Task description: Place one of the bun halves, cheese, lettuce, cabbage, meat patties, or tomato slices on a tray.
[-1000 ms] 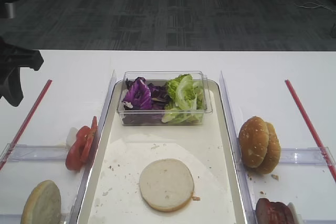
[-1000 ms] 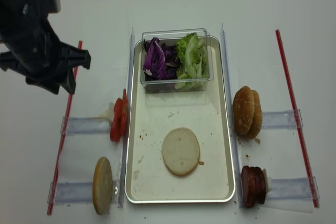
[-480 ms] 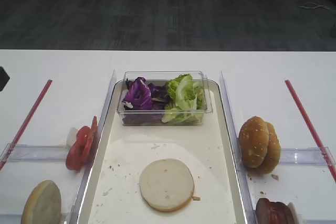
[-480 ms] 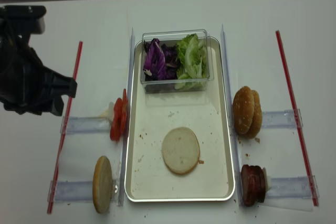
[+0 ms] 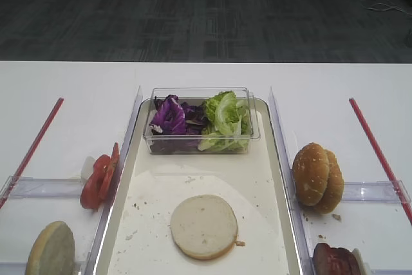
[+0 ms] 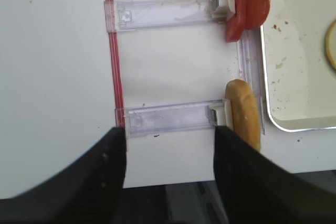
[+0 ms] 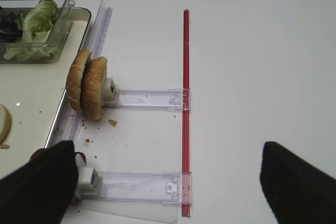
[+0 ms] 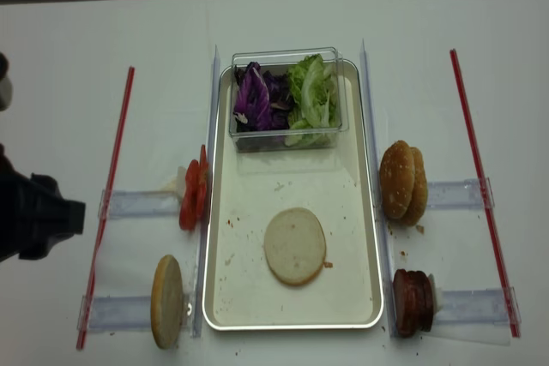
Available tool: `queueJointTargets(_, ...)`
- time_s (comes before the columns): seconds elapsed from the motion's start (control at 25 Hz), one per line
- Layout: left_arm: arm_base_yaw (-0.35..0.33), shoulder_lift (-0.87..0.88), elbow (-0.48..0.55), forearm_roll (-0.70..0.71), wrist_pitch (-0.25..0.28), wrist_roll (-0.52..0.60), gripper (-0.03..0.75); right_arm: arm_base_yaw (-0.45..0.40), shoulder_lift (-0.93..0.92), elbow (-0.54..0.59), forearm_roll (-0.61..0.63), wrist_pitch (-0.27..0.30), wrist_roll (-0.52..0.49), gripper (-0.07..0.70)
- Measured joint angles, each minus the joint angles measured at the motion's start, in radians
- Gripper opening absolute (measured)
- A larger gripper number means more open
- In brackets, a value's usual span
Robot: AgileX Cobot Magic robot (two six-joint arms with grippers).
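Observation:
A tan bun half (image 8: 295, 246) (image 5: 204, 226) lies flat on the metal tray (image 8: 225, 297). A second bun half (image 8: 167, 301) (image 6: 243, 111) stands on edge left of the tray, with tomato slices (image 8: 194, 196) (image 6: 247, 3) just beyond it. Lettuce (image 8: 313, 92) and cabbage (image 8: 255, 92) fill the box at the tray's far end. Meat patties (image 8: 413, 302) stand at the near right. No cheese shows. My left gripper (image 6: 168, 156) hovers open and empty over the table's near-left edge, left of the standing bun. My right gripper (image 7: 168, 182) is wide open, empty, right of the patties.
Sesame buns (image 8: 403, 183) (image 7: 86, 83) stand right of the tray. A clear plastic box (image 8: 287, 57) holds the greens. Red strips (image 8: 116, 160) (image 8: 480, 177) and clear plastic holders (image 8: 137, 205) lie on both sides. My left arm (image 8: 30, 227) is at the left edge.
My left arm has drawn back toward the table's near-left edge and dropped out of the plain high view. The food has not moved.

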Motion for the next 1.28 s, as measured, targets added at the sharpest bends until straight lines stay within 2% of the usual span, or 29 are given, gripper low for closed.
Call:
queueJointTargets(0.56, 0.0, -0.353, 0.021, 0.0, 0.017, 0.05, 0.385, 0.0, 0.0, 0.0, 0.0, 0.0, 0.0, 0.692)
queueJointTargets(1.08, 0.0, -0.67, 0.248, 0.0, 0.021, 0.097, 0.382, 0.0, 0.0, 0.0, 0.0, 0.0, 0.0, 0.692)
queueJointTargets(1.28, 0.0, -0.786, 0.291, 0.0, -0.004, 0.112, 0.382, 0.0, 0.0, 0.0, 0.0, 0.0, 0.0, 0.692)
